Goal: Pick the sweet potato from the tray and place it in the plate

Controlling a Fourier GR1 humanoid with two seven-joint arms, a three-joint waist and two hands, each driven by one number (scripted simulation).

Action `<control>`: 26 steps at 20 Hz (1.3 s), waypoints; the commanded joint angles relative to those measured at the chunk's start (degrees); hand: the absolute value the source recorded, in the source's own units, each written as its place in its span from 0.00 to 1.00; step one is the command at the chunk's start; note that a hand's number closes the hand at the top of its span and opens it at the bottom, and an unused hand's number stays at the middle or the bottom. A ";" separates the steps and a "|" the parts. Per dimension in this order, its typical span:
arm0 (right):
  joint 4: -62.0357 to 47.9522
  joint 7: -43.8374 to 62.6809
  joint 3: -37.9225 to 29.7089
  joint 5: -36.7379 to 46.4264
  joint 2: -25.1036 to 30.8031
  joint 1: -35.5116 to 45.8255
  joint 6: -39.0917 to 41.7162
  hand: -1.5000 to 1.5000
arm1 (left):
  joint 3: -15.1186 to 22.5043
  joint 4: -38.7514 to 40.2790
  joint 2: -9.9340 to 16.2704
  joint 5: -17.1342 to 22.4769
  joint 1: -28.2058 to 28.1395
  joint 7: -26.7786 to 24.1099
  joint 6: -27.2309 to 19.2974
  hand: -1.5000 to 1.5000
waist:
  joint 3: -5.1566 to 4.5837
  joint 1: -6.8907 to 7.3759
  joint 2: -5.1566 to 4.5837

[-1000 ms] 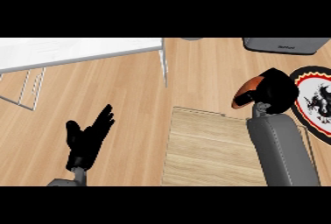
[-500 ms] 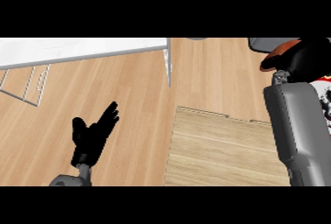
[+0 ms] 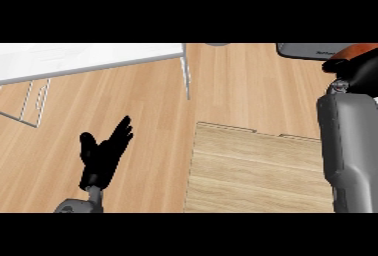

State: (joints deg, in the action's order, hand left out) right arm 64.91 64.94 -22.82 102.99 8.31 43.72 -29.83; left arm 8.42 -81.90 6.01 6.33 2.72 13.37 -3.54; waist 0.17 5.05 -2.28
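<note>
Sweet potato (image 3: 359,49): only a curved orange-brown sliver shows at the upper right edge of the head view, smooth skin, rounded contour. It sits against the top of the right hand (image 3: 359,70), whose black fingers wrap beneath it, so the hand is grasping it. Most of the vegetable is hidden by the hand and the frame edge.

Right forearm (image 3: 348,150): grey, matte, boxy with rounded corners, running up the right side from the lower edge.

Just above and left of the potato, a dark grey flat object (image 3: 310,50) with a rounded corner lies at the top edge; too little shows to identify it.

Under the forearm: a pale wooden board (image 3: 251,170), rectangular, straight grain, lighter than the surrounding floor-toned wood planks (image 3: 244,85), which are warm and glossy.

Upper left: a white slab surface (image 3: 81,59) with thin metal legs (image 3: 186,75).

Left hand (image 3: 103,152): black, fingers straight and relaxed, pointing up, resting at lower left, holding nothing.
</note>
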 commanded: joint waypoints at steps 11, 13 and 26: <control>-10.58 6.70 -19.10 9.34 3.08 -5.28 -27.56 1.00 | -1.90 0.78 1.22 1.22 -2.97 -2.36 1.43 0.50 | 0.02 -1.89 0.94; -12.81 4.64 -21.54 7.95 4.86 -4.68 -29.30 1.00 | -1.63 0.72 0.87 0.87 -3.69 -2.16 0.94 0.50 | 0.02 -2.27 1.18; -38.37 -6.67 -31.42 -12.74 13.64 -3.79 -30.02 0.00 | -3.29 2.06 0.82 1.01 -1.76 -1.66 0.27 0.50 | 0.18 -3.34 1.37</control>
State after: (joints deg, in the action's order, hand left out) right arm 34.07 60.64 -52.23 98.22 20.62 39.53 -60.56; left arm 6.50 -80.97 5.92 6.64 0.79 12.11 -3.96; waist 0.30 2.04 -0.96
